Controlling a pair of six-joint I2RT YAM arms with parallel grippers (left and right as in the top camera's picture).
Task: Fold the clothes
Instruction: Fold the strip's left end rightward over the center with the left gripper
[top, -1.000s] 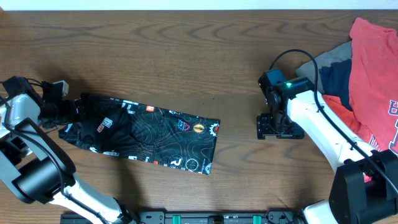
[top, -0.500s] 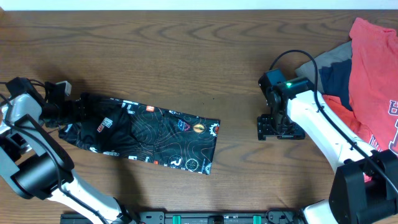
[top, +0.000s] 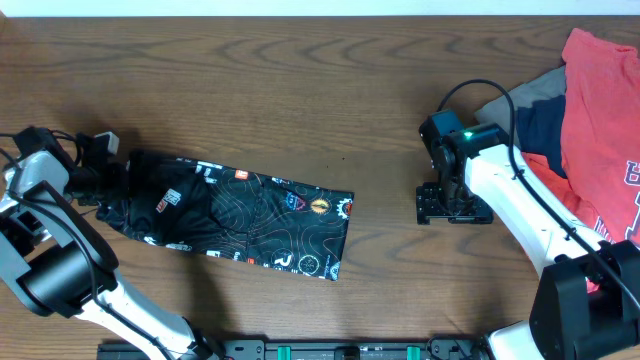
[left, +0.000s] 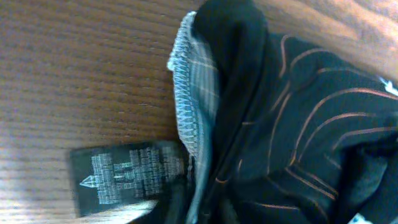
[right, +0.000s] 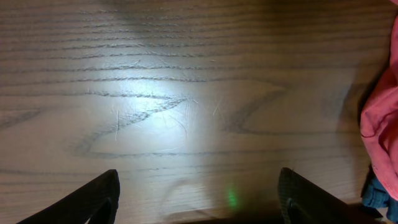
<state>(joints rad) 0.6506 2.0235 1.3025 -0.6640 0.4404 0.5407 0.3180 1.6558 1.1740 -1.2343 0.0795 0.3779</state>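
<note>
The black jersey (top: 240, 215) with orange contour lines lies folded into a long band on the table, left of centre. My left gripper (top: 116, 178) is at its left end, shut on the bunched fabric there. The left wrist view is filled by that black cloth (left: 298, 124), its pale stitched hem (left: 188, 106) and a care label (left: 124, 177); the fingers are hidden by cloth. My right gripper (top: 452, 203) stands open over bare wood, its two fingertips (right: 93, 199) wide apart with nothing between them.
A pile of clothes lies at the right edge: a red T-shirt (top: 600, 120) over grey (top: 530, 95) and navy (top: 540, 130) garments. A fold of the red cloth (right: 380, 118) shows at the right of the right wrist view.
The left gripper has closed on the jersey's left end and moved down slightly. The right arm and the jersey's body have hardly moved.
</note>
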